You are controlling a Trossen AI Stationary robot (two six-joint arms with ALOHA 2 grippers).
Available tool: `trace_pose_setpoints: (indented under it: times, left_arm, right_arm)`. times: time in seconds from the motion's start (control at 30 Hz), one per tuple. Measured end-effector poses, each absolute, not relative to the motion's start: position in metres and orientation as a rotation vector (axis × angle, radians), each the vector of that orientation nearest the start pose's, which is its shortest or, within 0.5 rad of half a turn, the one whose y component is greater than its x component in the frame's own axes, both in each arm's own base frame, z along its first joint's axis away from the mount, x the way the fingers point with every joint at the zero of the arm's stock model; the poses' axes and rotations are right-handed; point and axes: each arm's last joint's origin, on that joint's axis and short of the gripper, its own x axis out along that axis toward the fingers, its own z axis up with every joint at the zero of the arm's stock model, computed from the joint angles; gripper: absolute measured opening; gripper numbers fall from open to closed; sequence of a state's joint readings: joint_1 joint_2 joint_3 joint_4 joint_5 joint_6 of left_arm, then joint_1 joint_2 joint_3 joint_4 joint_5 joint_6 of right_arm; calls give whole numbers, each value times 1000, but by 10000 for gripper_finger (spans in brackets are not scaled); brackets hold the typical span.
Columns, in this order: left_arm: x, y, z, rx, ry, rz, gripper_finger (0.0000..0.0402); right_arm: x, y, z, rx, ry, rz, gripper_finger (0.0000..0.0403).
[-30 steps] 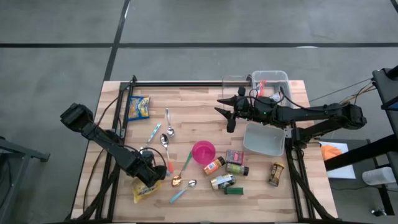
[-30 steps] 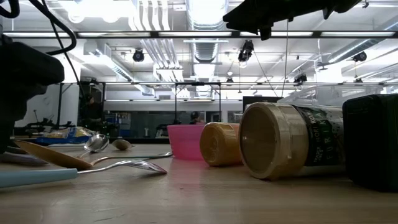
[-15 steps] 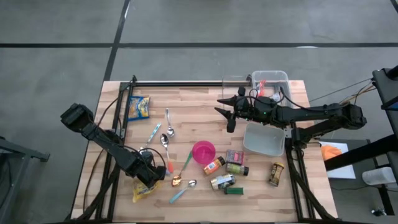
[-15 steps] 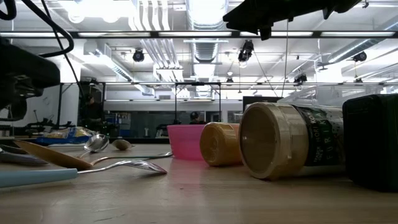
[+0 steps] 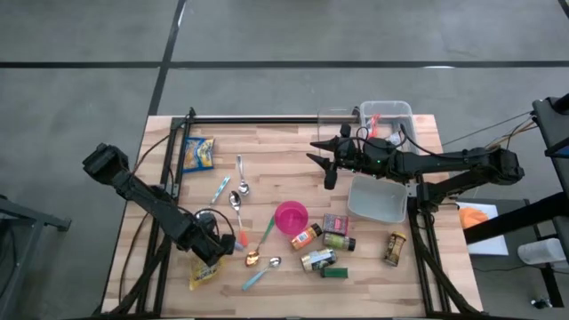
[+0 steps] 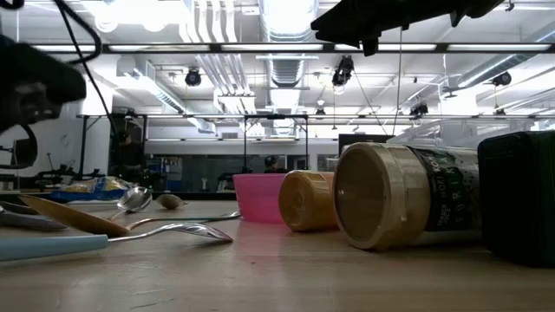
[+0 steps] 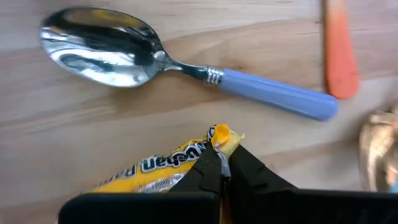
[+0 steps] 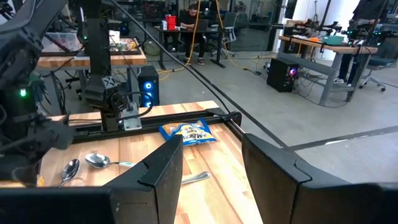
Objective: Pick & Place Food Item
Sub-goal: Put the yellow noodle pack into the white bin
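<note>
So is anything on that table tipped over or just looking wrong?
Several jars lie on their sides: a spice jar, another jar and one by the table's edge. Spoons lie scattered at all angles. The left gripper is shut on a yellow snack packet, pinching only its corner.

The left gripper (image 7: 224, 163) closed its fingers on the corner of the yellow snack packet (image 7: 163, 169) directly beneath it.

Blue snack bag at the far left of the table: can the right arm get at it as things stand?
Probably yes. The right claw hangs open above mid-table, holding nothing, and the blue snack bag lies flat with bare wood between. It is a long reach across. The left claw is shut on the yellow snack bag, well clear.
</note>
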State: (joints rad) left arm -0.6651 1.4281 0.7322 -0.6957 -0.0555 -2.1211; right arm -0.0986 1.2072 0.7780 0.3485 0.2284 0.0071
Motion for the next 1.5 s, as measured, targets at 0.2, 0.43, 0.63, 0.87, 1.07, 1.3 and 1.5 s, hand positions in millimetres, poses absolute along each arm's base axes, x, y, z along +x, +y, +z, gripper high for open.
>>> trace_pose_setpoints:
  times: [0.2,0.43,0.63,0.87,1.07,1.3,1.5]
  left_arm:
    - [179,-135,185,-1226,1080,973,4]
    - [185,-134,210,-1087,953,947,3]
    - [188,-133,223,-999,856,923,3]
    - [193,-131,235,-855,729,873,3]
    - [196,-128,242,-664,575,841,3]
    - [203,-128,249,-391,387,795,3]
    - [214,-129,254,-129,269,781,3]
  right_arm:
    - [268,-33,295,2,80,-327,162]
    - [268,-33,295,2,80,-327,162]
    - [268,-33,295,2,80,-327,162]
    - [268,-33,295,2,80,-328,162]
    - [268,-33,295,2,80,-328,162]
    - [268,-33,295,2,80,-328,162]
    - [268,-33,295,2,80,-327,162]
